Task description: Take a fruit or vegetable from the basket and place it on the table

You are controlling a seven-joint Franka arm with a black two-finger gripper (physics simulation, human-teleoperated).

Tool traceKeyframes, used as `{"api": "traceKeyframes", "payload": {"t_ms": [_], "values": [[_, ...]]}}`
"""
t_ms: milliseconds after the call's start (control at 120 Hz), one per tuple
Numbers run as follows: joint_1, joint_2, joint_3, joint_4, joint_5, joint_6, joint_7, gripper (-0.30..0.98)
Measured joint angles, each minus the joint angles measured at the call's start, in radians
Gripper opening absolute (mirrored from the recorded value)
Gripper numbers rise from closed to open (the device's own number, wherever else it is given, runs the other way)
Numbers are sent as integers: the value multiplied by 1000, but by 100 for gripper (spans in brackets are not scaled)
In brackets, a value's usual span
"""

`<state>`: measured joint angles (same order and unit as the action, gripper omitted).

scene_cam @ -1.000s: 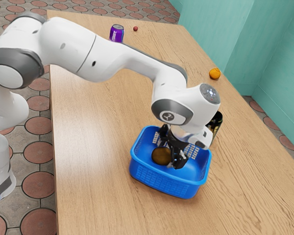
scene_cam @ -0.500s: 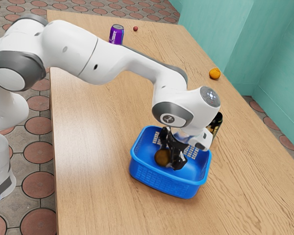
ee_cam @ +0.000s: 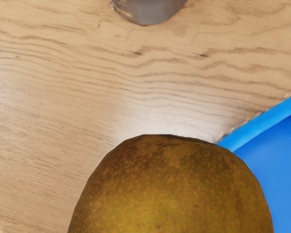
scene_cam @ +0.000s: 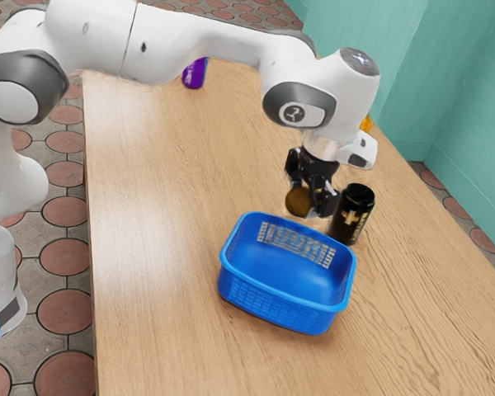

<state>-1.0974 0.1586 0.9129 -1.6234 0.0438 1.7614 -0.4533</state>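
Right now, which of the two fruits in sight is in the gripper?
The brownish-green fruit, held in my fingers clear of the blue basket; the orange fruit is away toward the teal wall, partly hidden behind my arm.

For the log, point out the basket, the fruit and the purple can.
Basket (scene_cam: 272, 307): exterior view, on its slotted side wall.
Fruit (ee_cam: 169, 189): wrist view, on its speckled skin.
Purple can (scene_cam: 195, 75): exterior view, on its side, below the arm.

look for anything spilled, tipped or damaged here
Nothing stands out: the black jar stands upright, the blue basket sits level on the table, and the brownish fruit in the gripper shows no visible damage.
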Motion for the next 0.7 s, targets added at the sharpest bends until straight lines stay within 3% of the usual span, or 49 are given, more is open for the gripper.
{"api": "traceKeyframes", "payload": {"t_ms": [117, 217, 425, 550, 700], "values": [[88, -3, 64, 68, 1, -44, 18, 32], [201, 15, 64, 86, -19, -61, 40, 32], [299, 39, 60, 89, -40, -77, 75, 32], [326, 46, 60, 88, -65, -90, 93, 52], [316, 2, 64, 99, -73, -166, 111, 63]]}}
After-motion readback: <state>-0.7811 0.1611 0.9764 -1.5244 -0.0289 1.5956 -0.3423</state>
